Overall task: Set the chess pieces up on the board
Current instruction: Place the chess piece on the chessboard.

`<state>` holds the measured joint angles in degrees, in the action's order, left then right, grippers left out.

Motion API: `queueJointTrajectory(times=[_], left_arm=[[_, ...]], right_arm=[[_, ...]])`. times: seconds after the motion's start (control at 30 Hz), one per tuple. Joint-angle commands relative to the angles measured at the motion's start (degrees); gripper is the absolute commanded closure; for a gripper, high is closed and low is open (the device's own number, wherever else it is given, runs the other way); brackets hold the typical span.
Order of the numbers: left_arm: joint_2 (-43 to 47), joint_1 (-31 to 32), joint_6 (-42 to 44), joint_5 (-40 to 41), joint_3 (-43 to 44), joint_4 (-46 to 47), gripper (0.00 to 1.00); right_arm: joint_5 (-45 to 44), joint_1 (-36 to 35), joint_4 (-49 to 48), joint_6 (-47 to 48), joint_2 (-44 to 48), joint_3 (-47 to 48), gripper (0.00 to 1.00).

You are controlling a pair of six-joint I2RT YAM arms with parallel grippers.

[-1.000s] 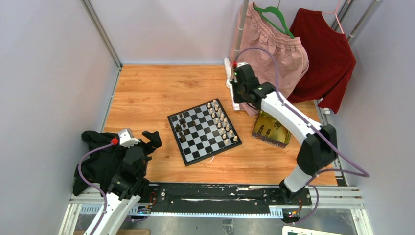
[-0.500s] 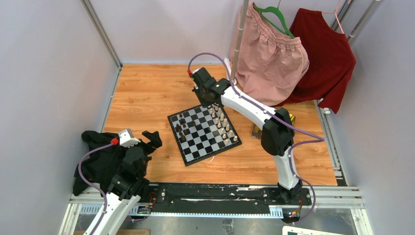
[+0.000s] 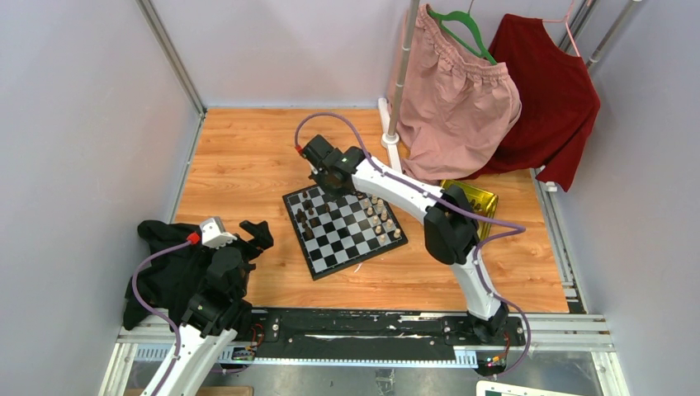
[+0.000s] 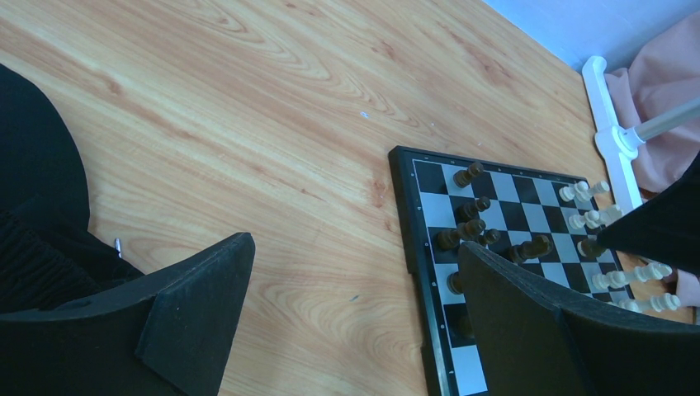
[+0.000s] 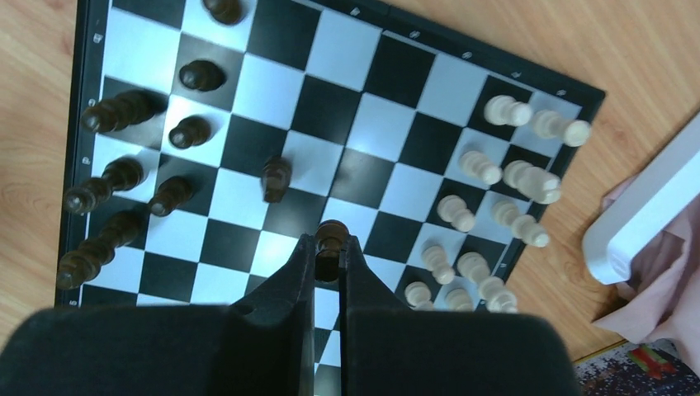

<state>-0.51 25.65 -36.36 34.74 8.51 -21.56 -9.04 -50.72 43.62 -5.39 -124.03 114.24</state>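
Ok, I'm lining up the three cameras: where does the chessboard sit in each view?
Top external: the board lies mid-table, turned diagonally.
Left wrist: the board is at lower right, cut off by the frame's edge.
Right wrist: the board fills most of the frame.
Shared landmark: the white rack foot, near one board corner.

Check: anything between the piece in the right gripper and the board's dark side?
Yes: a lone dark piece stands between the held piece in the right gripper and the dark rows along the board edge.
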Motion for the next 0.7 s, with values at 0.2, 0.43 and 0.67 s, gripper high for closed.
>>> queueJointTrajectory(times=[0.2, 0.43, 0.67], left_arm=[[3.63, 0.37, 0.61, 0.22, -0.97, 0.00, 0.00], [3.59, 0.37, 0.65, 0.21, -1.11, 0.11, 0.00], [3.50, 0.37, 0.81, 0.03, -1.04, 0.16, 0.00]], right_arm=[[0.34, -4.26, 1.92, 0.32, 0.28, -4.04, 0.99], [1.41, -4.37, 1.55, 0.12, 0.10, -5.21, 0.98], [2.98, -4.34, -0.90, -0.32, 0.34, -7.45, 0.96]])
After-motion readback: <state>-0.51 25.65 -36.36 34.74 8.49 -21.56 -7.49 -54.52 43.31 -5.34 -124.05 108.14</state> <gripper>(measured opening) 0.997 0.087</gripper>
